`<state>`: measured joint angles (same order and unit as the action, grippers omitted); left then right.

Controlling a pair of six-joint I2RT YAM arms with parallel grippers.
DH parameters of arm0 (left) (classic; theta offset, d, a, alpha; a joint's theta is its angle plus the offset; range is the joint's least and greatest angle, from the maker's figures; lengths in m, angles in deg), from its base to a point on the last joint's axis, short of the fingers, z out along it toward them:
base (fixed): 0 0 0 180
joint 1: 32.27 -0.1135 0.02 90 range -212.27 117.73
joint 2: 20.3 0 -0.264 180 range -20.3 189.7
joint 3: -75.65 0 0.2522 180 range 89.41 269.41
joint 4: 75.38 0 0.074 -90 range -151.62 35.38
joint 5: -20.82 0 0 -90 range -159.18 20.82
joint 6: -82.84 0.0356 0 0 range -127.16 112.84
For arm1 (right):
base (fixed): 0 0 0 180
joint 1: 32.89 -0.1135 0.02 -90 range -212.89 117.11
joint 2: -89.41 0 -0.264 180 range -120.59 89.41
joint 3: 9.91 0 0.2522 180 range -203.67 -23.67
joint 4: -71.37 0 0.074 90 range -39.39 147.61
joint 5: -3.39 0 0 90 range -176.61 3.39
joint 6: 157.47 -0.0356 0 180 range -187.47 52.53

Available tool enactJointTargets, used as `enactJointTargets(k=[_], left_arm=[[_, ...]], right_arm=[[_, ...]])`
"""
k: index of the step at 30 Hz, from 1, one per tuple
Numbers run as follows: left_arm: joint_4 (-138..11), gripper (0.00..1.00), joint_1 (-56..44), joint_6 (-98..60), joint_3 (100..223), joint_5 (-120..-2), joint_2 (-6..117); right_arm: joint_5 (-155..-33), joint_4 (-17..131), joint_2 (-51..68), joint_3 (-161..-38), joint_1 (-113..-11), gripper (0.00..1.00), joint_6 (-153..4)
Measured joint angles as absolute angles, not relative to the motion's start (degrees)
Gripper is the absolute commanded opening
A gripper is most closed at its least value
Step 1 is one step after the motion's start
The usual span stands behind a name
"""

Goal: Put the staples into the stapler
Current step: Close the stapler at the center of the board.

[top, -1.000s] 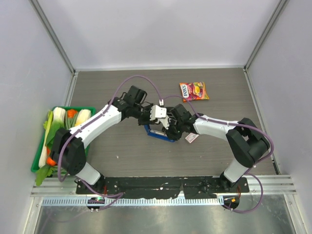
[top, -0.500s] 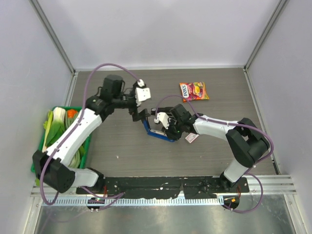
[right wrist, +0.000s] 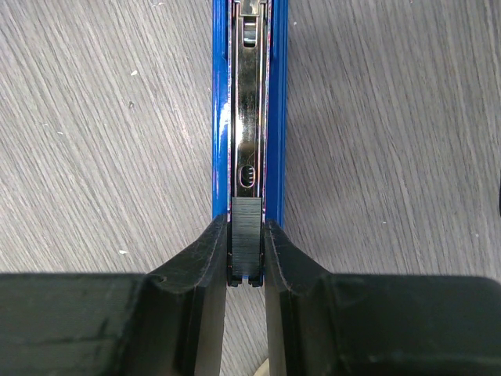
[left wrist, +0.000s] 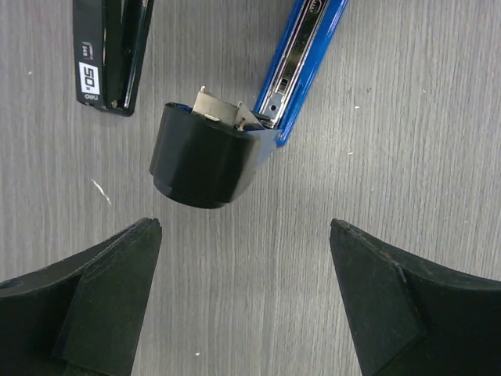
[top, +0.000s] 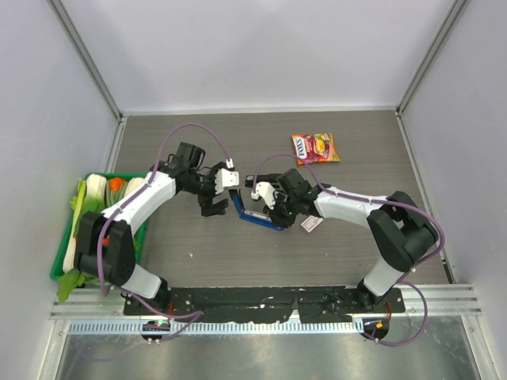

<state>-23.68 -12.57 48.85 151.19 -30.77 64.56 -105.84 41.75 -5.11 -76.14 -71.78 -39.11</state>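
Note:
The stapler [top: 255, 217] lies open on the table, showing blue sides, a shiny metal channel [right wrist: 249, 117] and a black rear end [left wrist: 205, 160]. In the left wrist view a glossy black bar [left wrist: 109, 51] with a white "50" label lies beside it; I cannot tell whether the two are joined. My right gripper [right wrist: 245, 243] is shut on a dark grey strip of staples [right wrist: 246, 231], held in line with the near end of the channel. My left gripper [left wrist: 245, 231] hangs open and empty just left of the stapler's rear end [top: 215, 196].
A small white-and-red box [top: 311, 224] lies right of the stapler, next to the right arm. An orange snack bag [top: 315, 148] lies at the back. A green tray [top: 57, 261] of vegetables stands at the left edge.
The left gripper has left the stapler, opened wide, swung up and back, then come partway down just left of it. The right gripper has not moved and keeps hold of the staples.

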Motion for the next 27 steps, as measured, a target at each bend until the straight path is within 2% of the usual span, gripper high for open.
enactJointTargets(k=[6, 11, 14, 15, 18, 23, 27], left_arm=[[-24.30, 0.82, -12.81, 48.72, 151.56, -28.39, 68.47], [-28.62, 0.73, -12.85, 45.44, 151.69, -25.31, 70.04], [-33.15, 0.60, -12.85, 43.21, 150.77, -23.91, 70.46], [-34.35, 0.51, -12.85, 42.56, 150.34, -23.40, 70.63], [-36.34, 0.42, -12.88, 41.47, 149.48, -21.66, 71.46], [-36.91, 0.39, -12.88, 41.01, 149.27, -19.03, 72.47], [-37.00, 0.43, -12.88, 41.16, 149.24, -17.11, 72.75]], right_arm=[[-106.01, 41.82, -5.11, -76.12, -71.61, 0.01, -39.08], [-106.06, 41.91, -5.11, -76.05, -71.58, 0.01, -39.08], [-106.08, 42.02, -5.11, -75.99, -71.50, 0.01, -39.00], [-106.16, 42.10, -5.11, -75.95, -71.48, 0.01, -39.00], [-106.23, 42.19, -5.11, -75.90, -71.43, 0.01, -39.00], [-106.21, 42.54, -5.11, -75.84, -71.39, 0.01, -39.11], [-106.12, 42.56, -5.11, -75.84, -71.39, 0.01, -39.08]])
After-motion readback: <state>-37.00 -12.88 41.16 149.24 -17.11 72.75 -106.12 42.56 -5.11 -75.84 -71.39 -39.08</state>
